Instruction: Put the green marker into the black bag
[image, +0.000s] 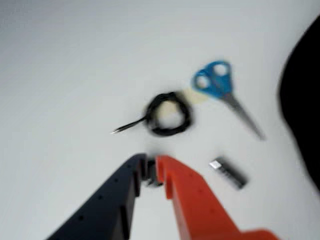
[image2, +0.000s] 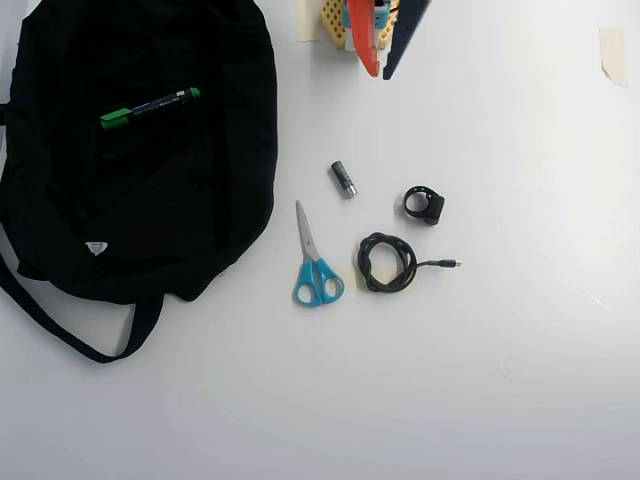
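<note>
The thick black-barrelled green-capped marker (image2: 150, 107) lies on top of the large rounded black fabric bag (image2: 200, 200) at the overhead view's left, while the orange-and-navy claw (image: 151, 172), pressed nearly together and empty, hangs over the white bench (image2: 520, 330).

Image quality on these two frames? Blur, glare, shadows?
Wrist view: motion-blurred throughout, scissors, coiled cable and battery smeared, edges soft. Overhead view: sharp, even light, faint shadows, no glare; print on the green marker shows but is too small to read, and the black bag has little fold detail.
</note>
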